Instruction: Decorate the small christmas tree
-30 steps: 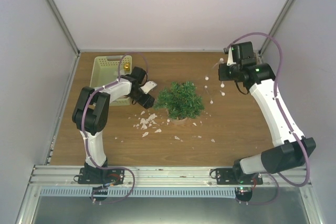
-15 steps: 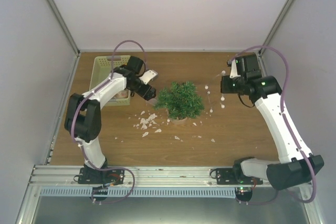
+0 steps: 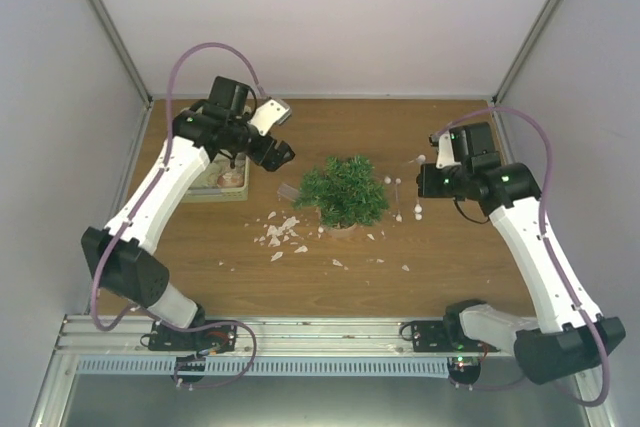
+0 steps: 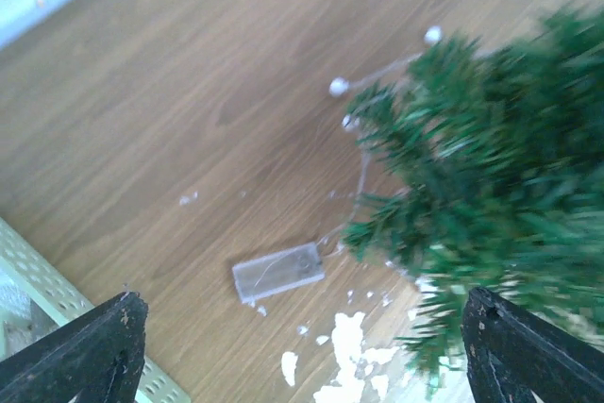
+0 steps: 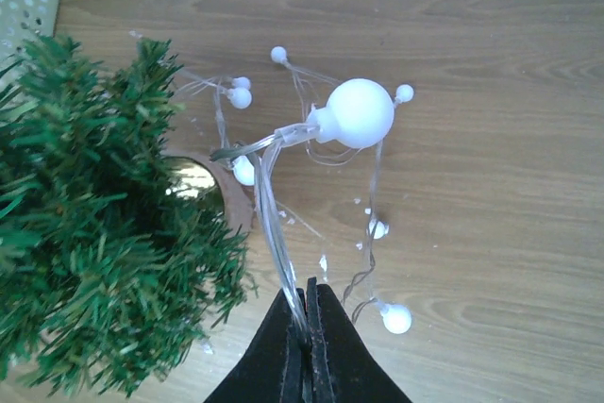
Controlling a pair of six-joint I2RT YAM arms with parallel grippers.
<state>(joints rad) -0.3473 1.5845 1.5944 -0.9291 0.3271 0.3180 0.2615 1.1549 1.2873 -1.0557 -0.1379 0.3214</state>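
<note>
Wooden table (image 3: 450, 267), pale grey walls (image 3: 330, 17)

Dark green tree (image 3: 345, 190), white-bulbed light string (image 5: 359, 112)

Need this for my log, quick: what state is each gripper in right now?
Left gripper: open, holding nothing.
Right gripper: closed on the wire of the string of lights.

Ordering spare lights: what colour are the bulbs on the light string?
White bulbs, clearest in the right wrist view.
</note>
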